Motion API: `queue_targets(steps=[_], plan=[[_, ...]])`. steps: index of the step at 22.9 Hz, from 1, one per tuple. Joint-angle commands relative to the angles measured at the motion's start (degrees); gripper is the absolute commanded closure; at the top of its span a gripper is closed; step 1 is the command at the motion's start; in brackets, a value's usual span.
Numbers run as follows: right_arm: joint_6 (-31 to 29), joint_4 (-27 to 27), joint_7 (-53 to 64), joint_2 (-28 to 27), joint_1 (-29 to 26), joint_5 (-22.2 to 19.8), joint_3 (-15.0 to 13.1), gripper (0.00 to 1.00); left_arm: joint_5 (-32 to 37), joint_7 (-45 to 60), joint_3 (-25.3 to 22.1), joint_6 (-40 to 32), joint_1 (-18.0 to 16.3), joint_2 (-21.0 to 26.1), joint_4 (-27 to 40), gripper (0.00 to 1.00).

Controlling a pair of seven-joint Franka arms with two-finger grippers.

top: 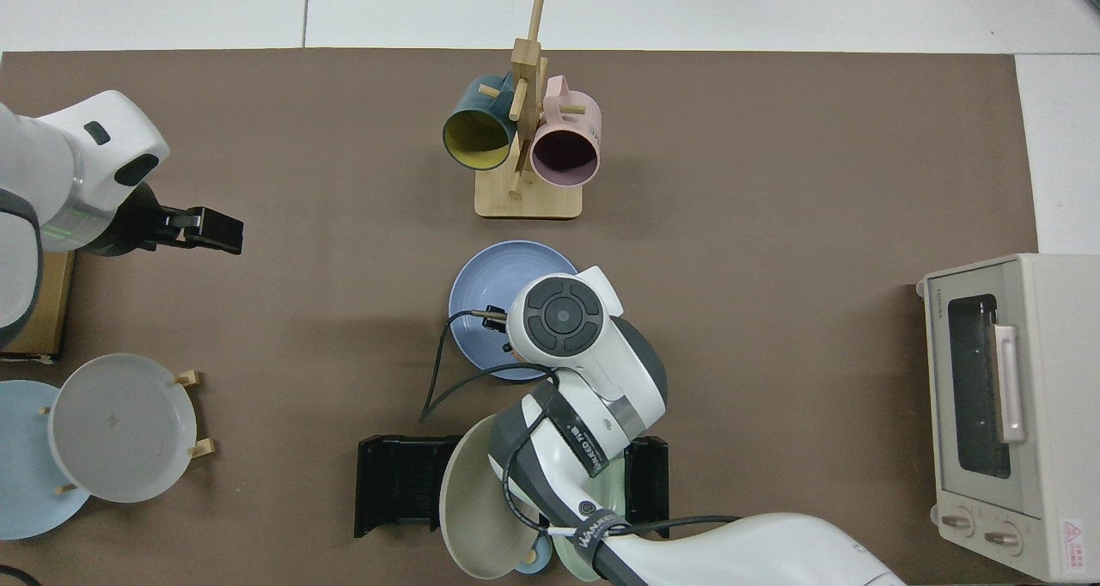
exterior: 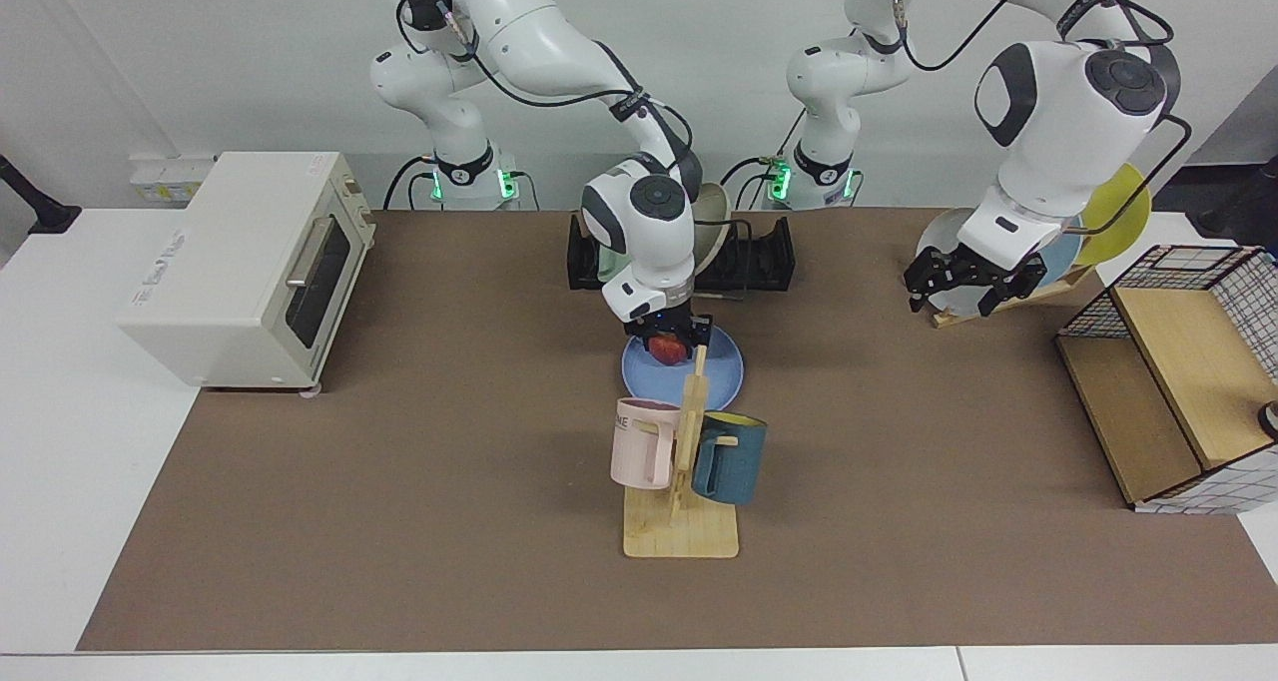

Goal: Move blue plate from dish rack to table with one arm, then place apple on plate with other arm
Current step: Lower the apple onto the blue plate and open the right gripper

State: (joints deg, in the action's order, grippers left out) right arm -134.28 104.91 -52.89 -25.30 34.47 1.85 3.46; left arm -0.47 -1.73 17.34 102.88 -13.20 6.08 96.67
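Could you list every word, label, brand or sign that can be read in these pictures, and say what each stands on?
"WANEED", partly legible: black strap on the white right robot arm.
"ME": end of a word on the pale pink mug; the rest is hidden.
Brand name along the cream toaster oven front: too blurred to read.
Red triangle warning sticker on the same oven: its text is too small.
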Motion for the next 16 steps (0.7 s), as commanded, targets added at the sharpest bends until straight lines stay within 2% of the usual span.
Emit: queue_targets(steps=[1,9,13,16], plan=[[1.2,0.1,-0.9,0.6,0.3,-1.8,-0.2,0.00,-0.9,1.0,0.5,-1.5,-0.6,-0.7,-0.5,0.00],[8.9,-7.2,-0.3,2.4,-1.8,-2.6,-0.8,0.00,-0.8,1.0,0.6,-1.5,-0.6,-0.7,-0.5,0.00],[11.7,-9.9,3.7,4.9,-5.9,-2.6,-0.7,0.00,-0.8,1.0,0.7,-1.5,-0.5,-0.8,-0.5,0.00],[16.2,-11.3,10.2,7.4,-10.7,-2.7,-0.6,0.00,-0.8,1.0,0.9,-1.5,-0.5,-0.8,-0.5,0.00]])
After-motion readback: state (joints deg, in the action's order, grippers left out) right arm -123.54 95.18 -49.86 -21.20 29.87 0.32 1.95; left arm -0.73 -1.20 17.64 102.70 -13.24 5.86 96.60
